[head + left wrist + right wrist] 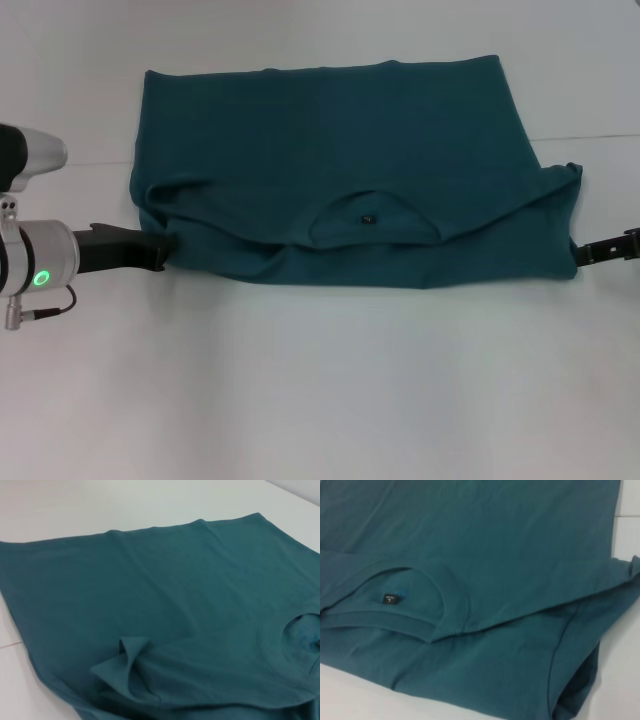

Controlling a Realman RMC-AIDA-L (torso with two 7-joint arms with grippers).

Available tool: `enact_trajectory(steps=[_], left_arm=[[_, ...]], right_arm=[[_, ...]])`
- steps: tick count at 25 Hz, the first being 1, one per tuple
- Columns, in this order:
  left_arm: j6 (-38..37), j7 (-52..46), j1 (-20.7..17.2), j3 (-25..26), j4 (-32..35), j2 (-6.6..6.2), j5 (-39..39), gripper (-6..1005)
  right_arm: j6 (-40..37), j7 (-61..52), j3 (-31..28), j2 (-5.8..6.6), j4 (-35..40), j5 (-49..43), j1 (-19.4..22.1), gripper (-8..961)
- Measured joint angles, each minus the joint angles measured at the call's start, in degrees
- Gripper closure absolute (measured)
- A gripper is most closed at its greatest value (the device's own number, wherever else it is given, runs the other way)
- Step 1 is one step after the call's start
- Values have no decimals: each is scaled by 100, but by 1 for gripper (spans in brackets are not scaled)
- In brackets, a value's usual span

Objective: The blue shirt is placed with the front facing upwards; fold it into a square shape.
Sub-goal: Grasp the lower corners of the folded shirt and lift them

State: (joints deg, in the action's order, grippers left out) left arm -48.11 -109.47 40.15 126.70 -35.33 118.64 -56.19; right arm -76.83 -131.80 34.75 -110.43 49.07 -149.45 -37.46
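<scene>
- The blue shirt point(340, 170) lies folded across the white counter point(320, 400), collar near.
- The left pincer point(165, 250) and right pincer point(582, 254) meet its near corners, probably for folding; grip states: cannot tell.

The left gripper point(165, 250) met the blue shirt point(340, 160) edge, its fingertips hidden by cloth. The right gripper point(585, 254) was cut off by the head view's edge. The shirt's chest print lay folded out of sight.

Neck label point(390, 599) print illegible
</scene>
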Motion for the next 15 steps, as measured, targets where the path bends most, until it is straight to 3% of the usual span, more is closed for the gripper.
enact_trajectory(steps=[15], left_arm=[[-6,-1,4,-24,24,1,12,995]], right_arm=[[1227,244,304,-211,-851,115,-256,57]])
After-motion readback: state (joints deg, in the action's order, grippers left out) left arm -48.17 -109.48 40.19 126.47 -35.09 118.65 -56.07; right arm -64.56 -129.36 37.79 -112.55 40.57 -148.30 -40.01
